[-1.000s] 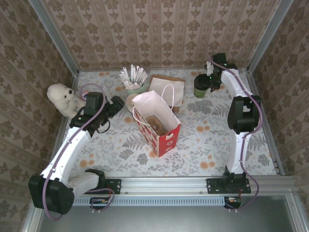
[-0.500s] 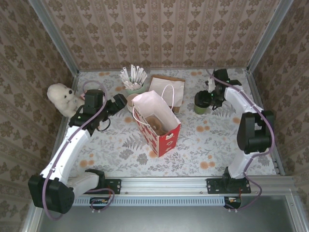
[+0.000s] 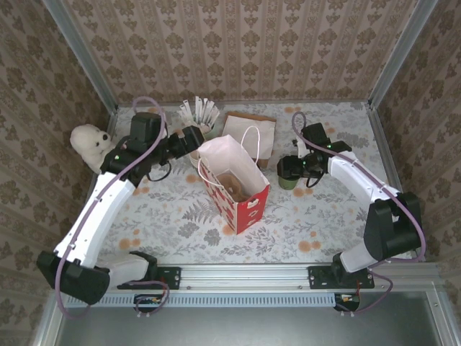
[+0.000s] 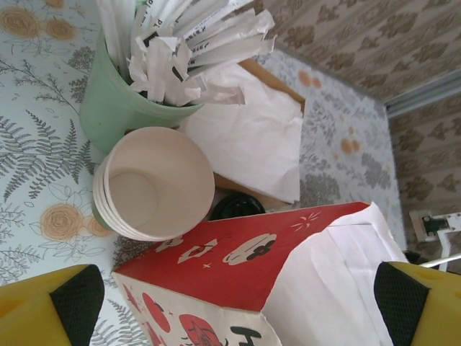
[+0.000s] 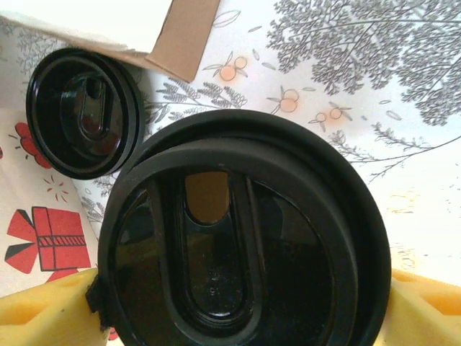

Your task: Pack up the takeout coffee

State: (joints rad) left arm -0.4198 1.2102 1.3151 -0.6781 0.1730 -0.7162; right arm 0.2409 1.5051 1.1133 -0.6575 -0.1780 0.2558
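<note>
**Top external view.** The right pincer [image 3: 287, 169] grips the takeout coffee [image 3: 289, 183], a small dark green paper cup with a round black plastic lid. The cup is just right of the red-and-white paper gift bag [image 3: 248, 205], which stands open mid-bench. The pincer covers the lid, and it cannot be told whether the cup's base touches the floral-cloth bench [image 3: 310, 223]. The left pincer [image 3: 193, 137], jaws wide and empty, hangs at the bag's far left corner and masks what lies beneath it. Behind the bag are a pale green pot of white wrapped sticks [image 3: 204, 115] and a brown cardboard sheet carrying white paper [image 3: 248, 128], partly crossed by the bag's handle. A white plush bear [image 3: 90, 140] sits by the left wall.

**Left wrist view.** The yellow fingertips [image 4: 50, 306] are cut off at both lower corners, with the bag's upper edge between them. Beyond the bag, a stack of lidless cups with cream insides [image 4: 155, 184] stands just beside the pot. A loose black plastic lid [image 4: 238, 207] is half hidden behind the bag's rim.

**Right wrist view.** The coffee's lid sits between the two yellow fingers and hides the cup body and the contact points. The loose lid lies at upper left, beside the cardboard corner and the bag's printed wall.
</note>
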